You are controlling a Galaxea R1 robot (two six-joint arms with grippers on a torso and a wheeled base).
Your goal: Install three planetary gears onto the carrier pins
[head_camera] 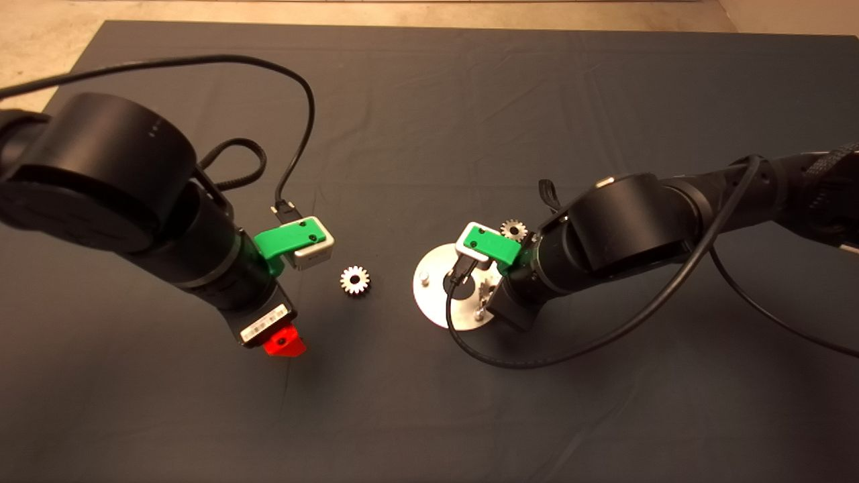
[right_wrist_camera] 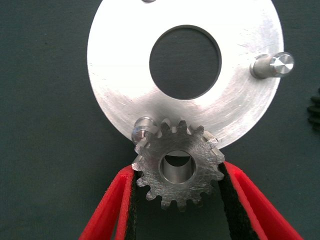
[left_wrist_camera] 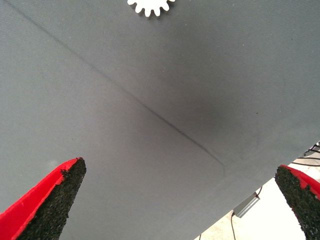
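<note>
Right tool clamps a steel planetary gear by its toothed rim — rigid, slick, small; bore just off the carrier pin. Left tool wide open, idle.

the right arm hides part of the disc; a gear and one pin are cut off by picture edges

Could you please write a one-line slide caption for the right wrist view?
Right end effector holds a planetary gear beside a carrier pin at the disc's edge.

arms black — cables black | brackets green | fingers red
</note>
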